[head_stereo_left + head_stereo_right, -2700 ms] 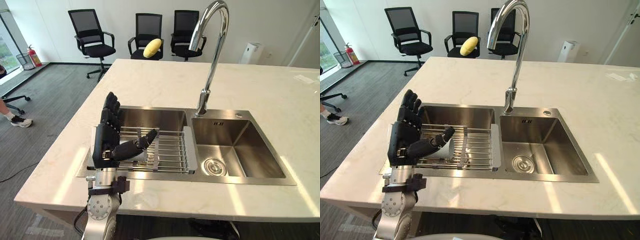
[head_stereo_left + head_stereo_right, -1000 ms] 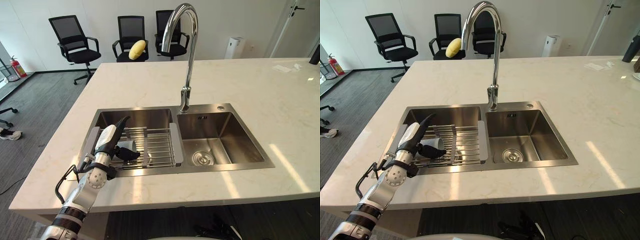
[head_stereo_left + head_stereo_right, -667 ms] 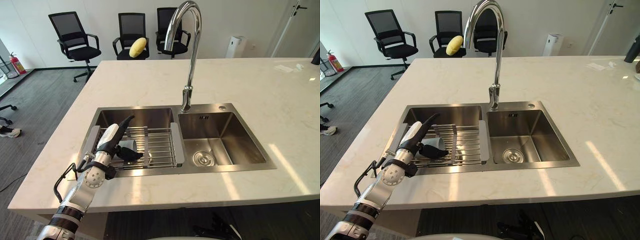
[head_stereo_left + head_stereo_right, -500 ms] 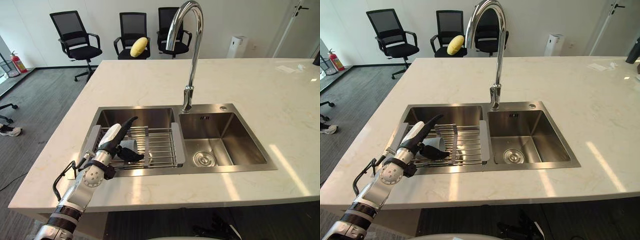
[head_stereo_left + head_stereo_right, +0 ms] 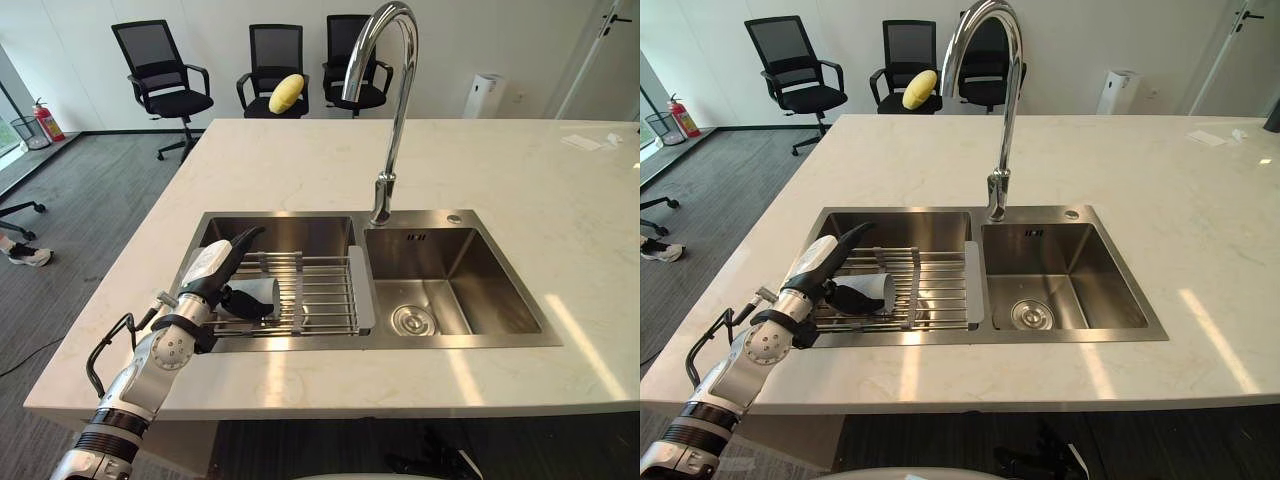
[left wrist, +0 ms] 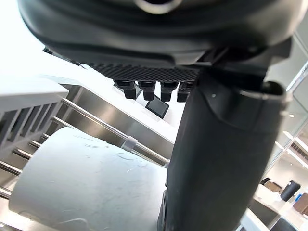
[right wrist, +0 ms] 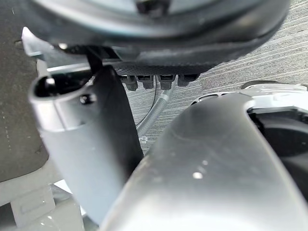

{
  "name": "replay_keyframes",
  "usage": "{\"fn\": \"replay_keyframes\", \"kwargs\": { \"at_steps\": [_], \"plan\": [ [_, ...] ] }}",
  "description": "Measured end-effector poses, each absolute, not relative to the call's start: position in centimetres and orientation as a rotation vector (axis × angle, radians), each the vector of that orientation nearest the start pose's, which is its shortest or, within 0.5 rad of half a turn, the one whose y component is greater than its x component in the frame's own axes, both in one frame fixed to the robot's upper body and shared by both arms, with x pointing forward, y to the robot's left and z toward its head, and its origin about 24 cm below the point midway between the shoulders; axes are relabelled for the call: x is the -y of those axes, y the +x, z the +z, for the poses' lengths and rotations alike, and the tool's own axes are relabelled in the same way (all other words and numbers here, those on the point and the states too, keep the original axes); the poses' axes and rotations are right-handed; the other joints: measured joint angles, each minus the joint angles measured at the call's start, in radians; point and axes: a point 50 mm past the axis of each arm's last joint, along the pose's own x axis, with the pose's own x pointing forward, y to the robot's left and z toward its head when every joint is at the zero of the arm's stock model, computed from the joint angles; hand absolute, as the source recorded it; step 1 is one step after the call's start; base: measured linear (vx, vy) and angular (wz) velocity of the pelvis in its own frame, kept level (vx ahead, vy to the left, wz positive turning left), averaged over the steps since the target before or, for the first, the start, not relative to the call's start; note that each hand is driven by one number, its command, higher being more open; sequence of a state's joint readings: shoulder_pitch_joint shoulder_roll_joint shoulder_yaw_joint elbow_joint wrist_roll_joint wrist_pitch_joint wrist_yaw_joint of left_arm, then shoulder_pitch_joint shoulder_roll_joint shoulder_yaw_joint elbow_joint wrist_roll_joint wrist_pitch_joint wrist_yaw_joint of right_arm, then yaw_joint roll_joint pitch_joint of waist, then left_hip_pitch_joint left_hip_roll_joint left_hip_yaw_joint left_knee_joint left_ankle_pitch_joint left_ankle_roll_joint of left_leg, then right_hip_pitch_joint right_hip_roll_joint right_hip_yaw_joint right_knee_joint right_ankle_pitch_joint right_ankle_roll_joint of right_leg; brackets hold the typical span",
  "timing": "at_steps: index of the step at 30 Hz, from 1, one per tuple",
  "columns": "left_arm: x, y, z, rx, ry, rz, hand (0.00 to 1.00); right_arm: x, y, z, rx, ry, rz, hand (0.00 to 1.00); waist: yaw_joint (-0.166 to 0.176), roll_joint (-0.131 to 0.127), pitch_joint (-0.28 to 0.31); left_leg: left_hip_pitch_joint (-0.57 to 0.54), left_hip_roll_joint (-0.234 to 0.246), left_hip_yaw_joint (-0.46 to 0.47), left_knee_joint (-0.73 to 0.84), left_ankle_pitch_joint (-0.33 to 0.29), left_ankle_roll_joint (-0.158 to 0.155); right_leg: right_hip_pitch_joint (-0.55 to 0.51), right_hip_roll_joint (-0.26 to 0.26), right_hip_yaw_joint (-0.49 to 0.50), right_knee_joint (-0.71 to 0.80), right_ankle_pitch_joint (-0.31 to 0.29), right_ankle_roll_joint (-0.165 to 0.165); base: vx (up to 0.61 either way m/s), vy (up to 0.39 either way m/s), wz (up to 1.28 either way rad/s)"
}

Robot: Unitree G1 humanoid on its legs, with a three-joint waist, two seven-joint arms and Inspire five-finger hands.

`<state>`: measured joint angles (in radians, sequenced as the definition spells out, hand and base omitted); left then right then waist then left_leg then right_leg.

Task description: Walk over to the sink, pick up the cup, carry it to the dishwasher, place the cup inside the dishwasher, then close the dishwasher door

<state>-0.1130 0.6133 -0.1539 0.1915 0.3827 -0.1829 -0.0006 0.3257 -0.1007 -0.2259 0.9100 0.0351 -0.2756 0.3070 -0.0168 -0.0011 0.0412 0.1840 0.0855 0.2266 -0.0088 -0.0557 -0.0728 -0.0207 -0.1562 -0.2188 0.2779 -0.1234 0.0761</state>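
Down in the left basin [image 5: 285,232] of a steel double sink, on a wire rack [image 5: 325,295] laid across it: the cup [image 5: 264,294], pale, on its side near the rack's left end. Reaching over it from the near left edge of the pale stone bench [image 5: 300,160]: the left hand [image 5: 208,268]. Fingers [image 5: 243,240] straight, pointing far and right above the cup, held apart from the thumb [image 5: 250,306]. Thumb laid along the cup's near side and touching it. Not clamped: cup in the gap between thumb and fingers, resting on the rack bars. Same from the left wrist view: cup barrel across the bars, dark thumb pressed against its side.

Right hand [image 7: 86,154] seen from its own wrist, over grey carpet [image 7: 284,43]: fingers in a short straight row, thumb standing apart, nothing in the grasp.

Right basin [image 5: 470,290] with a round drain [image 5: 413,320] in its floor. Tall curved tap [image 5: 395,110] rising from the far rim between the two basins. Beyond the bench, against the far wall, three black office chairs [image 5: 165,75], with a yellow oblong cushion [image 5: 286,92] on the middle one. Red fire extinguisher [image 5: 45,118] at the far left, a white appliance [image 5: 487,95] by the wall to the right. At the left edge, on the carpet, a person's shoe [image 5: 25,253].
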Motion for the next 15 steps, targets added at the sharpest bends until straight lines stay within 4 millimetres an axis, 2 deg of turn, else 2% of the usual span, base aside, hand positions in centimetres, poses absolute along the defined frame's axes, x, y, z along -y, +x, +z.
{"fn": "replay_keyframes", "kwargs": {
  "at_steps": [8,15],
  "plan": [
    [-23.42,27.02,5.72,0.046,1.077,-0.209,1.0,21.67,4.45,-14.57,-0.914,0.124,-0.062,1.0,0.0,0.001,0.0,-0.003,-0.001,-0.008,0.001,0.0,0.0,0.002,-0.004,-0.008,0.0,-0.001,0.002,0.0,0.0,0.02],
    [-23.37,27.88,6.34,0.048,1.143,-0.193,1.0,21.66,4.14,-14.59,-0.92,0.127,-0.057,1.0,0.003,0.002,0.001,-0.016,-0.004,-0.032,0.003,0.003,0.003,0.005,-0.012,-0.033,0.0,-0.005,0.005,0.0,-0.003,0.11]
  ]
}}
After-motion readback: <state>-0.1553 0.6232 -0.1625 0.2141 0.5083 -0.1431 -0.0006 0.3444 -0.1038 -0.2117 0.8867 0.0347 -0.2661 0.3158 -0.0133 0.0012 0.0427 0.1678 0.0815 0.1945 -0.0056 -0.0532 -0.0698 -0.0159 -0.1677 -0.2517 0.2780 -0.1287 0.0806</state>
